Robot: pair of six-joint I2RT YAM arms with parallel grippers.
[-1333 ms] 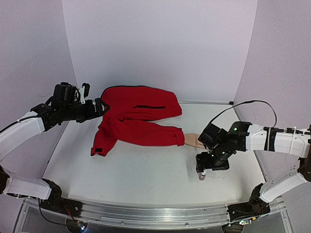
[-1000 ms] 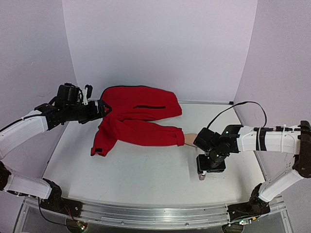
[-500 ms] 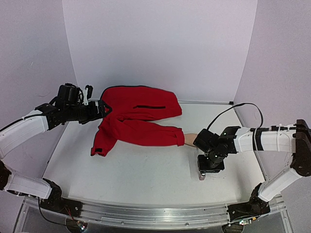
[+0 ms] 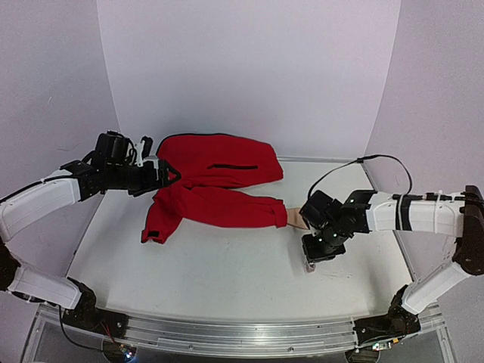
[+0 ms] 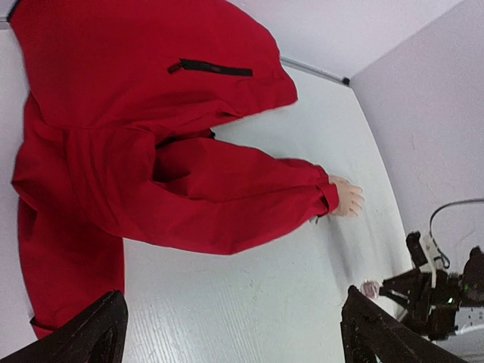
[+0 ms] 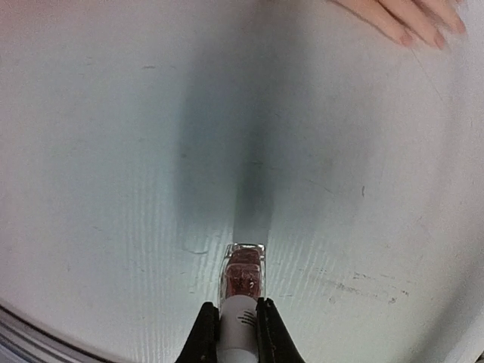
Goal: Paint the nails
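The right wrist view shows the right gripper pinching the white cap of a small nail polish bottle, glass end toward the table. The nails appear at the top right, well apart from the bottle. Only the left wrist view shows the left gripper spread wide, holding nothing, facing the red jacket and the mannequin hand.

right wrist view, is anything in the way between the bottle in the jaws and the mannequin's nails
Nothing visible does. Only open table surface lies between the bottle, held in the right gripper, and the nails at the upper right edge of that view.
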